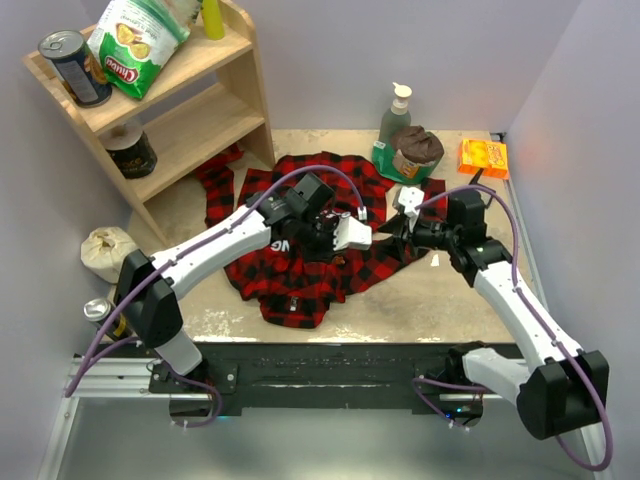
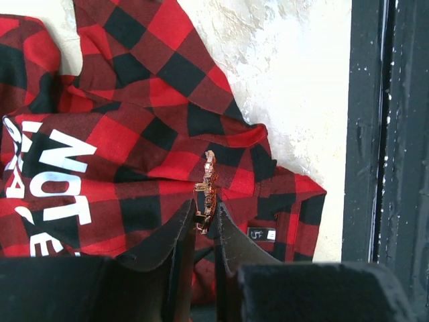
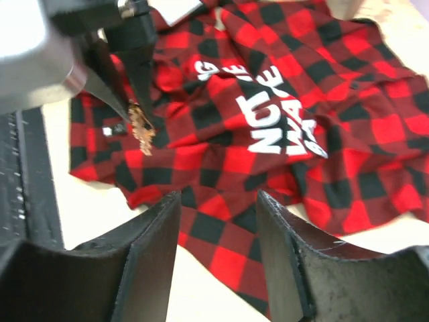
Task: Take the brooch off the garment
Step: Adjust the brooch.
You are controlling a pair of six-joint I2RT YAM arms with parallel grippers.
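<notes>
L claw (image 2: 205, 216): clenched on the brooch (image 2: 206, 191), two black tapered fingers pinching its lower end. The brooch is a thin, pale gold-tan strip w/ a knobbly, metallic look, sticking out past the fingertips. In R wrist view it shows small & jagged at the tips. Can't tell whether it touches the cloth.

The garment (image 2: 134, 100) is a red/black buffalo-plaid flannel shirt: soft, rumpled, w/ folds & ridges, spread beneath both claws. White block lettering on the plaid sits left of L claw in its own view. Small dark label (image 2: 261, 234) is just right of the fingers, near the hem.

R claw (image 3: 220, 201): released. Broad matte-black fingers stand apart w/ nothing btwn them, plaid showing through the gap. L claw & brooch are near, up-left of it.

Surface (image 2: 301, 80) is pale, mottled & scuffed, w/ a bare strip right of L claw, then a black rail (image 2: 382, 134) w/ white specks.

Top view, well beyond the claws:
- Back left: wooden shelf (image 1: 235, 100) w/ green snack bag (image 1: 135, 45) & tin (image 1: 75, 65).
- Back right: pump bottle (image 1: 395, 115) & orange packet (image 1: 483, 157).
</notes>
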